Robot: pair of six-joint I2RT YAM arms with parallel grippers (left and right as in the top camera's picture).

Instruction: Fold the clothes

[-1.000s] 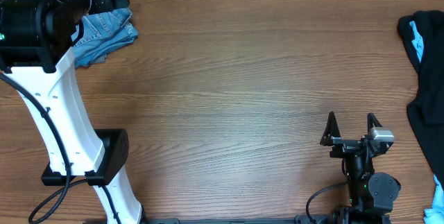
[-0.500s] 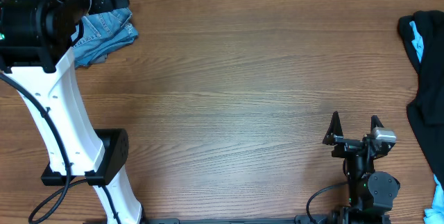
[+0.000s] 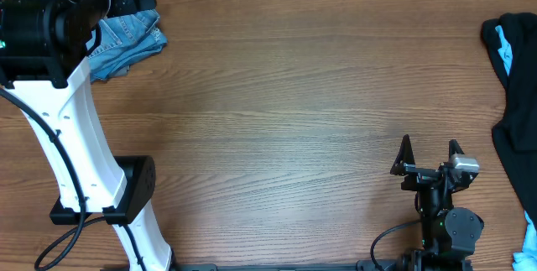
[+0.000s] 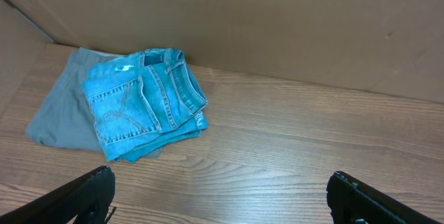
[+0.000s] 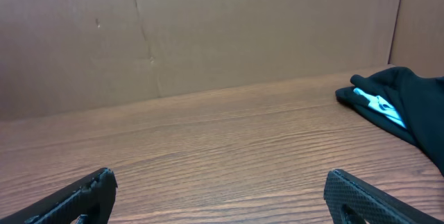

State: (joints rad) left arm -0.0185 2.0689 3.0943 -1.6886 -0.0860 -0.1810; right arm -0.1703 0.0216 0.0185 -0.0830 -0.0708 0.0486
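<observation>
Jeans (image 4: 142,106) folded at the table's (image 3: 277,95) far-left corner, on grey trousers (image 4: 59,116).
Your left gripper (image 4: 218,186) hovers above that corner, right gripper (image 3: 430,147) at the table's near-right edge; both spread wide, holding nothing.

Robot lab rig: wood-grain tabletop (image 3: 285,112), cardboard walls (image 5: 263,30) along far edge, white arm (image 3: 80,145) and black arm (image 3: 440,216) at near edge.

Black blue-trimmed garment (image 5: 416,106) on wooden table (image 5: 208,148), right side
</observation>
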